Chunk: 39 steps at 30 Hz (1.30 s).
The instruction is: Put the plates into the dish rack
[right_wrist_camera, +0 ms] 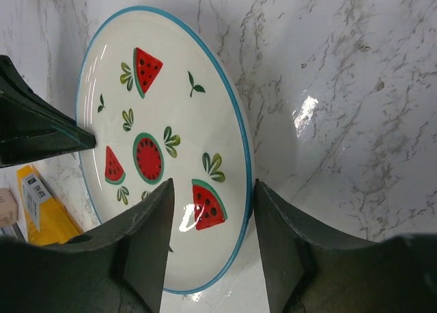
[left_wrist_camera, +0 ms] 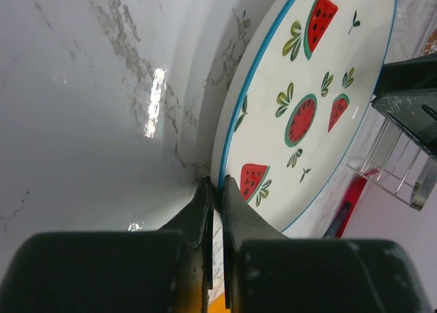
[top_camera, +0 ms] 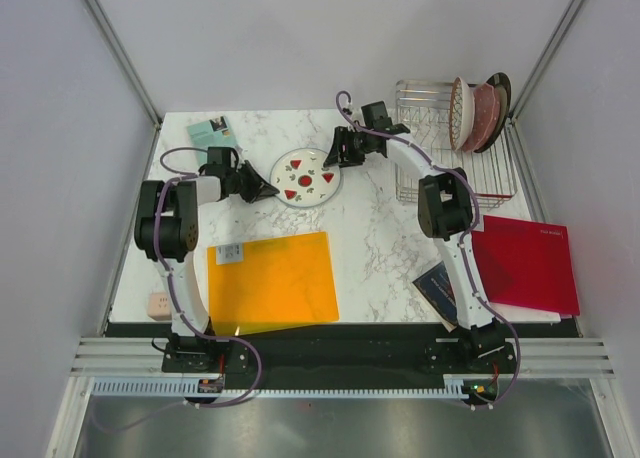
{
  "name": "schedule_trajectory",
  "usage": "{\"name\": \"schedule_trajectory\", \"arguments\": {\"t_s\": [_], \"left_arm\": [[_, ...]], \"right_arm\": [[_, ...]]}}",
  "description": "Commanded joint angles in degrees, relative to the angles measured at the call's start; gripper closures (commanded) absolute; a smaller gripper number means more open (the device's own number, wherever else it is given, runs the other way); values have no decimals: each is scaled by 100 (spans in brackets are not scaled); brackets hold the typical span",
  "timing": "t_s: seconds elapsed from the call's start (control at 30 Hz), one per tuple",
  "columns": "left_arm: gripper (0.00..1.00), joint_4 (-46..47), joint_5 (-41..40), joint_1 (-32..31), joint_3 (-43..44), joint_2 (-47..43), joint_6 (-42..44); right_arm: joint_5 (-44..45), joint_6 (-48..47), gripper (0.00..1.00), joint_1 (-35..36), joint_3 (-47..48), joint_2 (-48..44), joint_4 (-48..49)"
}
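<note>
Three of the four plates stand on edge at the far end of the rack (top_camera: 425, 103), in the far right corner of the bench (top_camera: 390, 238): a white plate (top_camera: 461, 113), a pink plate (top_camera: 483, 113) and a dark-rimmed plate (top_camera: 499, 86), packed close together. The rest of the rack, nearer the arms, holds nothing.

The last one, the watermelon plate (top_camera: 307, 178), lies face up on the bench left of the rack and apart from it. Both arms are at it. The left claw (left_wrist_camera: 217, 197) is closed down to a thin slit at the plate's left rim, and its own camera shows the blue edge running in between the two fingers, so it appears clamped on that rim. The right claw (right_wrist_camera: 213, 190) stands apart across the opposite rim, one finger over the painted face and the other over the bench just outside the edge; it grips nothing yet.

The job looks about three quarters done. What is left is to lift this plate, carry it right and stand it in a free slot. The orange sheet (top_camera: 272, 278) and the red sheet (top_camera: 525, 263) lie flat nearer the arms, out of the way.
</note>
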Motion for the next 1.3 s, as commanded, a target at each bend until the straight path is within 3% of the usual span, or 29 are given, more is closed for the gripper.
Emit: {"name": "schedule_trajectory", "arguments": {"t_s": [0.0, 0.17, 0.3, 0.67, 0.7, 0.8, 0.83, 1.03, 1.27], "left_arm": [[98, 932, 771, 30, -439, -316, -233], [98, 2031, 1422, 136, -809, -457, -533], [98, 2278, 1659, 188, -897, -527, -638], [98, 2200, 1633, 259, -731, -404, -296], [98, 2139, 1633, 268, -644, -369, -191], [85, 1805, 1493, 268, -503, -378, 81], [71, 1683, 1484, 268, -476, -395, 126], [45, 1523, 1483, 496, -423, -956, 451], [40, 1093, 1124, 812, -660, -2203, 1267]], "right_arm": [[-501, 339, 44, 95, -63, 148, 297], [-536, 419, 48, 95, -116, 131, 333], [-527, 384, 54, 95, -72, 122, 333], [-1107, 393, 100, 86, -283, -124, 403], [-1177, 401, 100, 95, -292, -150, 420], [-1187, 410, 100, 95, -283, -343, 447], [-1117, 419, 100, 86, -274, -405, 447], [-581, 261, 100, -36, 68, -897, 412], [201, -178, 100, -291, 446, -1661, 184]]}}
